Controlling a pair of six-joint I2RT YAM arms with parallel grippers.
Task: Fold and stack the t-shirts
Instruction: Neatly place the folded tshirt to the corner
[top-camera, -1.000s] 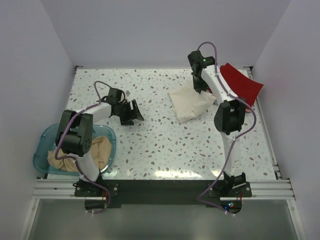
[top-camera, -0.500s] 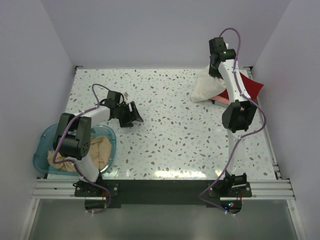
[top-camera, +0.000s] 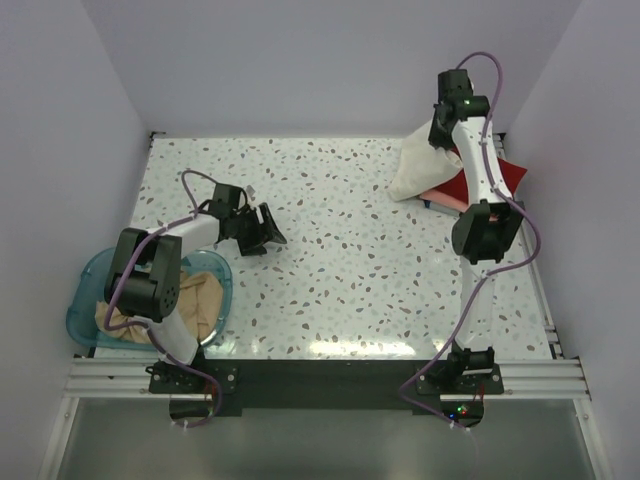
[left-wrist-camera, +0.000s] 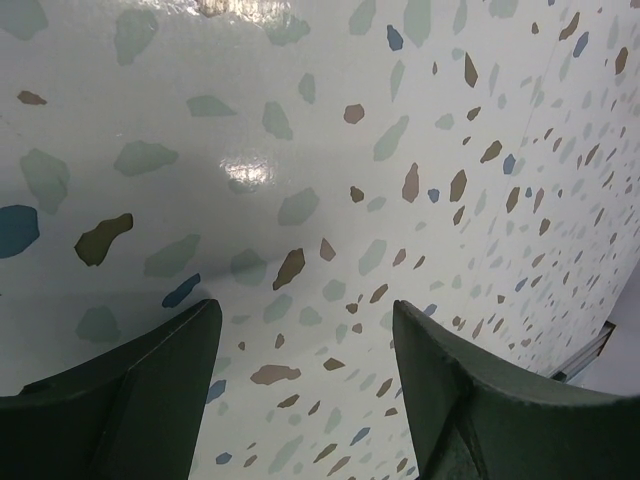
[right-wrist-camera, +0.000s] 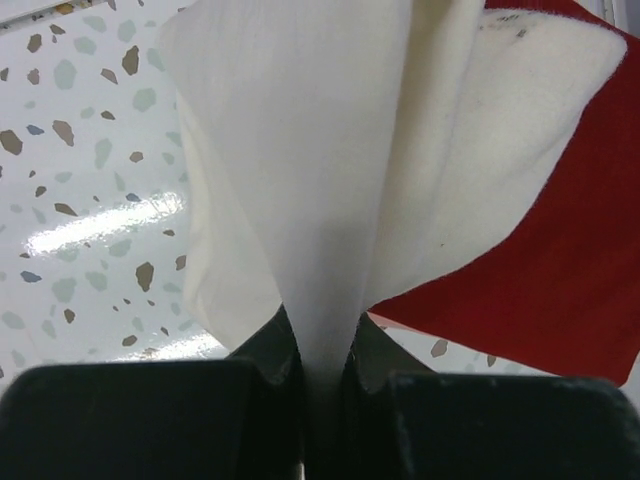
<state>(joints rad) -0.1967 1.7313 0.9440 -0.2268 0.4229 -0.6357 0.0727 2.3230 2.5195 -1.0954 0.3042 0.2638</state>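
Speckled tabletop (top-camera: 340, 260); right claw (right-wrist-camera: 322, 330) tight on the cream-white shirt (right-wrist-camera: 300, 150) over the red shirt (right-wrist-camera: 540, 290), left claw (left-wrist-camera: 305, 305) spread

L arm (top-camera: 160, 268): base at 7 o'clock, folded sharp at the elbow, forearm reaching toward 2 o'clock and kept low. L gripper (top-camera: 266, 226) aims approx 4 o'clock, tipped down. Jaws spread wide, nothing btwn the fingers (left-wrist-camera: 150, 390).

R arm (top-camera: 485, 230): base at 5 o'clock, lower link rising toward 12, elbow at 3 o'clock, forearm stretched on toward 12 and lifted high. R gripper (top-camera: 440, 132) hangs down off the raised wrist at 1 o'clock. Its fingers (right-wrist-camera: 265, 350) are pinched tight w/ a fold of the cream-white t-shirt (right-wrist-camera: 300, 180) clamped btwn them.
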